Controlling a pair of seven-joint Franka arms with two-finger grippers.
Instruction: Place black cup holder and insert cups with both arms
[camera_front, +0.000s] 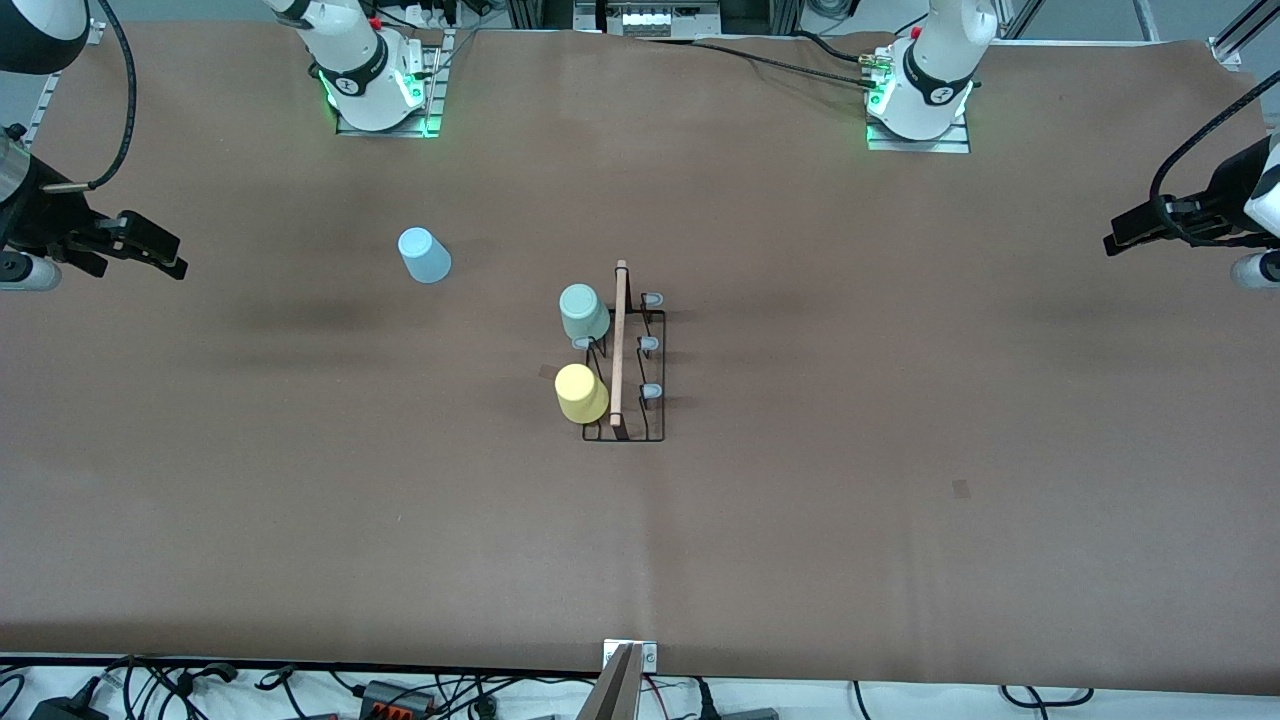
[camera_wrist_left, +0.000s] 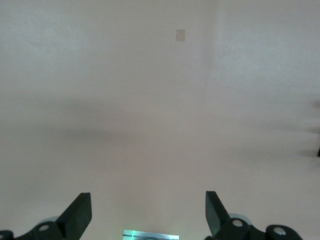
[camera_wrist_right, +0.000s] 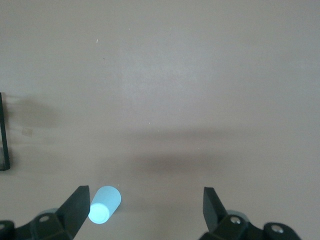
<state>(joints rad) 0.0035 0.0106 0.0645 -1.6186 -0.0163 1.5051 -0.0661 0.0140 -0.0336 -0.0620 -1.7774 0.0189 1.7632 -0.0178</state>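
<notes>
The black cup holder (camera_front: 625, 352) stands at the table's middle, its wooden rod (camera_front: 619, 340) on top. The mint green cup (camera_front: 583, 311) and the yellow cup (camera_front: 580, 393) sit upside down on pegs on its side toward the right arm's end. The light blue cup (camera_front: 424, 255) stands upside down on the table, toward the right arm's end; it also shows in the right wrist view (camera_wrist_right: 104, 205). My right gripper (camera_front: 165, 252) (camera_wrist_right: 146, 207) is open and empty, in the air. My left gripper (camera_front: 1125, 232) (camera_wrist_left: 148, 210) is open and empty over bare table at its own end.
Three pegs (camera_front: 649, 344) on the holder's side toward the left arm's end are bare. A corner of the holder (camera_wrist_right: 4, 135) shows in the right wrist view. A small tape mark (camera_front: 961, 489) (camera_wrist_left: 180, 34) lies on the brown cover. Cables (camera_front: 400, 690) run along the front edge.
</notes>
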